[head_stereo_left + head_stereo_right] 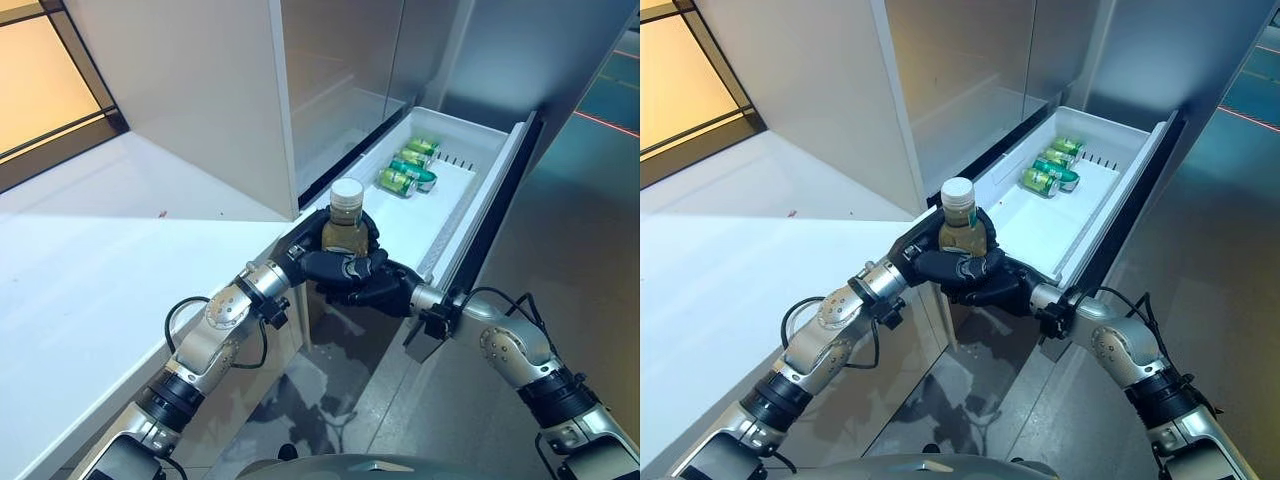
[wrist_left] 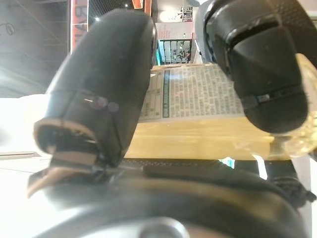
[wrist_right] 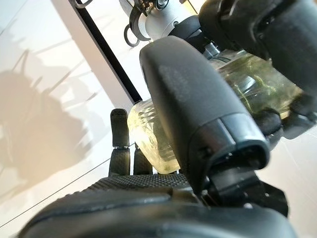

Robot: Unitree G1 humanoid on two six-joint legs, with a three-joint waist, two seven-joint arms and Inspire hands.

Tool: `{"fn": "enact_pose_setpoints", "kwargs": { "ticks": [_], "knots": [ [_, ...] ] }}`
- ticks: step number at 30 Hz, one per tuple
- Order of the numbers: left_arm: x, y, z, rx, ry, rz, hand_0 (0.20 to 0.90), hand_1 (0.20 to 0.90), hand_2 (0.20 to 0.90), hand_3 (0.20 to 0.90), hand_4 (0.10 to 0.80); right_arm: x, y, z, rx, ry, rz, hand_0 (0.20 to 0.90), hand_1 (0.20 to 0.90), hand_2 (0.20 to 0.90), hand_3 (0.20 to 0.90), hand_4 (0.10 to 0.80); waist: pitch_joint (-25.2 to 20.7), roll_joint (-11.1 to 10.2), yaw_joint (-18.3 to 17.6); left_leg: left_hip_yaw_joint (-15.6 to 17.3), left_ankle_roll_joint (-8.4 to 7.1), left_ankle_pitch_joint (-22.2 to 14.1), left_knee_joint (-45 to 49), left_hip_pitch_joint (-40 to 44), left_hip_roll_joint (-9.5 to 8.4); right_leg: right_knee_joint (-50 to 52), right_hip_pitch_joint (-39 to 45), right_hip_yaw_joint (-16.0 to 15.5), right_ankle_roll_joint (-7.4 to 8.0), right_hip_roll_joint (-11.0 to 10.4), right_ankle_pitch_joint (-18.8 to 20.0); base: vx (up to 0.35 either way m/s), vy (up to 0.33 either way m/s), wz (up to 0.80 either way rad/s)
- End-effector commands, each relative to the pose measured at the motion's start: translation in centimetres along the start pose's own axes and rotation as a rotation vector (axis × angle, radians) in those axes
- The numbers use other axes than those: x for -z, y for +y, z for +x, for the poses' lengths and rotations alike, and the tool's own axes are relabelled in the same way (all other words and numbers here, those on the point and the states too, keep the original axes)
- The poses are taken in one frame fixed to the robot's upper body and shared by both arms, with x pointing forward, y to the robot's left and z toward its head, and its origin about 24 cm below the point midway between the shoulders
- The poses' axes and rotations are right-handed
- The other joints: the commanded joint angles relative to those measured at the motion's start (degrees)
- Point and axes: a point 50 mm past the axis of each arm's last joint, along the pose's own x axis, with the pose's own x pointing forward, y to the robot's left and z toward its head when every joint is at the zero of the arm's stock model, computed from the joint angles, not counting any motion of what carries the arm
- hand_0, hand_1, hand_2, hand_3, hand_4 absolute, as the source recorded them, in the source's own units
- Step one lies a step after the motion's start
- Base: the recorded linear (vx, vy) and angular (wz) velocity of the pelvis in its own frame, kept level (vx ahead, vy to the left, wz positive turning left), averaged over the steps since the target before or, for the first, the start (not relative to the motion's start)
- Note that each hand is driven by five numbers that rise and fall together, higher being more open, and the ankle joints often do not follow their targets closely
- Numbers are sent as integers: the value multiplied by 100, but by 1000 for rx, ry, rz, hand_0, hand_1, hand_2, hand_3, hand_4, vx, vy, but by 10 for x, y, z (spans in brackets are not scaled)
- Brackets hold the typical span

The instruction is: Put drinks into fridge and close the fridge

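Upright, white cap up, the bottle [image 1: 346, 222] stands gripped between both hands at the near end of the open fridge drawer [image 1: 455, 205]: left hand [image 1: 305, 246] and right hand [image 1: 375, 283] both curl around it. Green cans [image 1: 408, 168] lie at the drawer's far end.

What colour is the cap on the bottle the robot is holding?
White. The bottle cap shows best in the left eye view.

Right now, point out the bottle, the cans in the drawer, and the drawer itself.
bottle [image 1: 346, 193], left eye view, on its white cap.
cans [image 1: 408, 170], left eye view, on the middle green can.
drawer [image 1: 415, 228], left eye view, on its bare white floor.
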Motion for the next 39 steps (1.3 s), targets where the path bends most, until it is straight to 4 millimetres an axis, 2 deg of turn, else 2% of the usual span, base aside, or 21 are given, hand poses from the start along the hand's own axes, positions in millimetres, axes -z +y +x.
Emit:
{"fn": "enact_pose_setpoints", "kwargs": {
  "ticks": [1, 9, 13, 16, 20, 22, 23, 28, 32, 35, 39],
  "knots": [
    [-24, -3, 30, 93, -132, 127, 900, 900, 900, 900, 800, -101, 66, 13, -364, -463, -63, 300, 300, 300, 200, 100, -310, 41, -38, 80, 243, -748, 167, 89, -262, 454, -391, -249, 25, 399, -159, 0, 0, 0],
    [-41, -8, 27, 110, -268, 189, 900, 900, 900, 900, 800, -107, 54, 9, -249, -491, -118, 300, 300, 300, 200, 100, -316, 27, -45, 71, 251, -750, 162, 80, -260, 470, -407, -201, 13, 399, -168, 0, 0, 0],
    [-56, -9, 26, 67, -368, 282, 900, 900, 900, 900, 800, -111, 43, 6, -153, -505, -165, 300, 300, 300, 200, 100, -313, 9, -41, 45, 250, -743, 143, 88, -262, 474, -402, -202, 4, 404, -166, 0, 0, 0],
    [-70, -6, 25, -4, -440, 319, 900, 900, 900, 900, 800, -122, 31, 0, -34, -547, -258, 300, 300, 300, 200, 100, -318, -11, -29, 25, 244, -741, 132, 86, -258, 494, -412, -206, -5, 408, -178, 0, 0, 0],
    [-74, 1, 22, -82, -469, 295, 900, 900, 900, 900, 800, -136, 23, -8, 66, -600, -326, 300, 300, 300, 200, 100, -315, -30, -8, 3, 240, -744, 132, 83, -255, 505, -412, -208, -12, 412, -182, 0, 0, 0],
    [-74, 5, 19, -138, -474, 260, 900, 900, 900, 900, 800, -151, 20, -16, 135, -653, -371, 300, 300, 300, 200, 100, -324, -45, 10, -24, 237, -752, 139, 65, -254, 519, -430, -199, -29, 420, -194, -15, 0, 1],
    [-72, 8, 16, -170, -468, 230, 900, 900, 900, 900, 800, -160, 18, -21, 181, -690, -386, 300, 300, 300, 200, 100, -328, -63, 31, -35, 232, -725, 172, 13, -254, 535, -466, -204, -46, 419, -165, 0, 0, 0],
    [-66, 13, 8, -215, -454, 174, 900, 900, 900, 900, 800, -179, 11, -36, 279, -757, -408, 300, 300, 300, 200, 100, -328, -93, 98, -60, 223, -743, 189, 0, -253, 550, -459, -249, -66, 426, -186, 0, 0, 0],
    [-53, 17, -2, -238, -385, 121, 900, 900, 900, 900, 800, -202, -5, -59, 443, -821, -438, 300, 300, 300, 200, 100, -313, -135, 216, -95, 207, -747, 199, -16, -251, 558, -439, -334, -88, 422, -206, 13, -6, 5],
    [-38, 17, -8, -221, -301, 56, 900, 900, 900, 900, 800, -213, -19, -73, 540, -836, -437, 300, 300, 300, 200, 100, -305, -152, 297, -136, 193, -791, 191, 19, -245, 557, -386, -384, -93, 422, -267, 38, -12, 7],
    [-1, 10, -19, -150, -112, -173, 900, 900, 900, 900, 800, -225, -41, -90, 671, -810, -465, 300, 300, 300, 200, 100, -273, -160, 419, -175, 173, -785, 227, -9, -238, 569, -373, -474, -100, 406, -275, 25, -11, 10]
  ]
}}
